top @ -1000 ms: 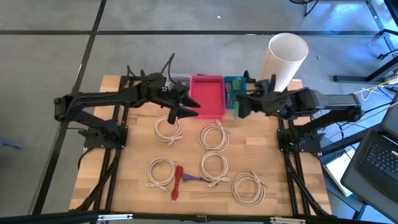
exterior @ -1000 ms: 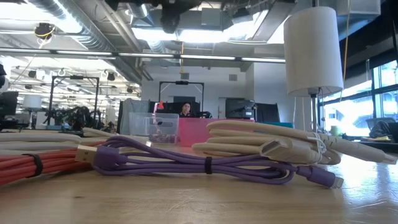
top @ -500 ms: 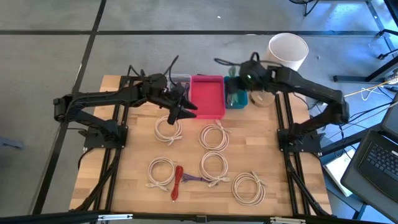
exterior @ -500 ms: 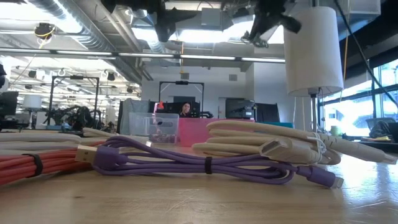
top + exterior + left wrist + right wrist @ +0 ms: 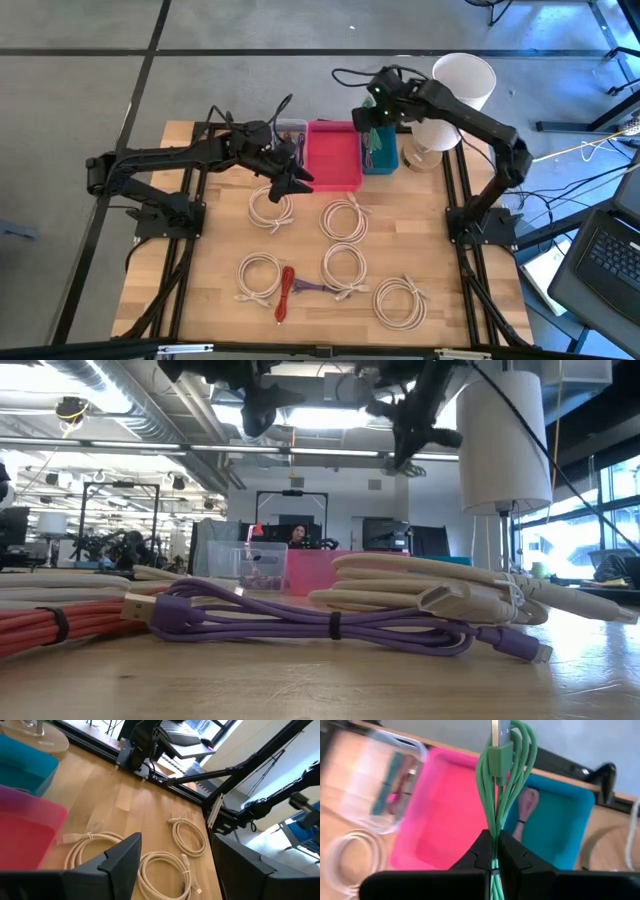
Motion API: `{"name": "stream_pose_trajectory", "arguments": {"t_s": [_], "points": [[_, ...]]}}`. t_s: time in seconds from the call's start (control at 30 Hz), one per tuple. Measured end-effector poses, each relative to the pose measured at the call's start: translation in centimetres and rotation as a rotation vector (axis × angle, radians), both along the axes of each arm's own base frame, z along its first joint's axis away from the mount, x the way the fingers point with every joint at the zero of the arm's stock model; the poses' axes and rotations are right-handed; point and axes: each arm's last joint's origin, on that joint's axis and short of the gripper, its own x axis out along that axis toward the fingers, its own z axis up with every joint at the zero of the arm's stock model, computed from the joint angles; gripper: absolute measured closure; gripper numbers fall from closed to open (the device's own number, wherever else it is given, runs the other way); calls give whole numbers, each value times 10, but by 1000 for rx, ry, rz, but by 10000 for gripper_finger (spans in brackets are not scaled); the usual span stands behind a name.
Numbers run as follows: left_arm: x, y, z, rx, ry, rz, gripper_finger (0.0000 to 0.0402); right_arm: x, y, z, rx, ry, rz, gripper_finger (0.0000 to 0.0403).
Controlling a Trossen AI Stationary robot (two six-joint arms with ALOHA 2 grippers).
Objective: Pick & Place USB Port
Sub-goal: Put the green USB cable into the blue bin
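Midway through sorting cables, by the look of it. Held high over the back of the table by the right gripper (image 5: 492, 851), pinched shut on a bundled green cable (image 5: 501, 785), hanging between the pink bin (image 5: 335, 152) and the teal bin (image 5: 382, 148). Not yet dropped in either. Left gripper (image 5: 290, 178) partly open and holding nothing, poised above a white cable coil (image 5: 271, 207) just in front of the pink bin.

Still loose on the wood: four more white coils (image 5: 345, 219), a red cable (image 5: 287, 292) and a purple cable (image 5: 311, 287) near the front edge. Most of the job apparently left.

Three bins along the back edge. Clear bin (image 5: 395, 782) with something small and coloured inside, too blurred to name. Pink bin seemingly bare. Teal bin with a pale pinkish cable (image 5: 525, 807) lying in it.
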Motion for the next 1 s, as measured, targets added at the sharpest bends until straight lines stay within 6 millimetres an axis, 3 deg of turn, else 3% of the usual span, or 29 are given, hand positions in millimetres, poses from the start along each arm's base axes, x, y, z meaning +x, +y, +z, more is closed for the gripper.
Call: {"name": "stream_pose_trajectory", "arguments": {"t_s": [0.13,0.5,1.0], "points": [[-1,0,-3,-32,43,8,167,-4,-17,-17,54,87,-28,393],[-5,-2,-7,-42,98,4,167,-7,-45,-38,127,123,-62,393],[-41,-13,30,23,-51,-4,167,19,-68,-103,236,260,-42,393]]}}
